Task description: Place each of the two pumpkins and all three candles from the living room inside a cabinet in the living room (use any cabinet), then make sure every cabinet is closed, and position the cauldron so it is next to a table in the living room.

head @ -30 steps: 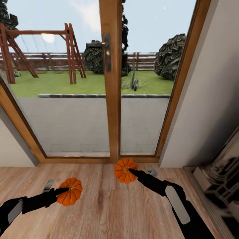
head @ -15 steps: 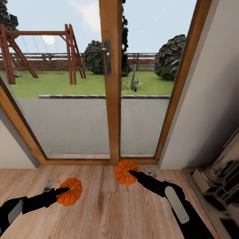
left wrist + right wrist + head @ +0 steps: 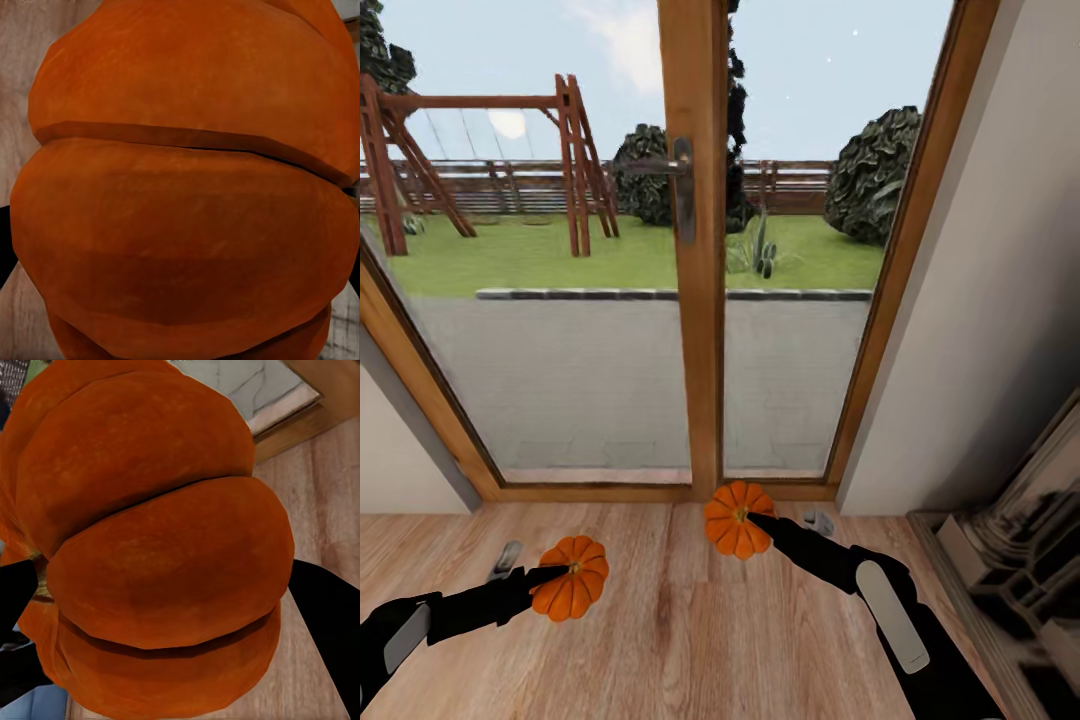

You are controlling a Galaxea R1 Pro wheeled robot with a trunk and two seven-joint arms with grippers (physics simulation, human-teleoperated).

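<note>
Left claw (image 3: 545,578): clenching one pumpkin (image 3: 570,578), carrying it clear of the wood floor (image 3: 690,640); ribbed orange skin (image 3: 180,187) crowding the left wrist camera, dark finger edges flanking it. Holding low and forward, probably for transport rather than placing, since no cabinet is standing within reach here.

Centre: facing a wood-framed glass door (image 3: 695,250) with a metal handle (image 3: 682,185); lawn, swing frame (image 3: 480,160) and bushes showing beyond the glass.

Right claw (image 3: 760,520): likewise grasping the second pumpkin (image 3: 738,518), black fingers (image 3: 322,615) pressing either side in the right wrist view. Carrying both at once presumably saving a trip.

Far right: pale wall (image 3: 1000,300), then a dark, glossy piece of furniture (image 3: 1010,560) at the frame edge; too cropped to identify. Floor between arms lying bare. Judging task as early: both pumpkins in hand, not yet stowed.
</note>
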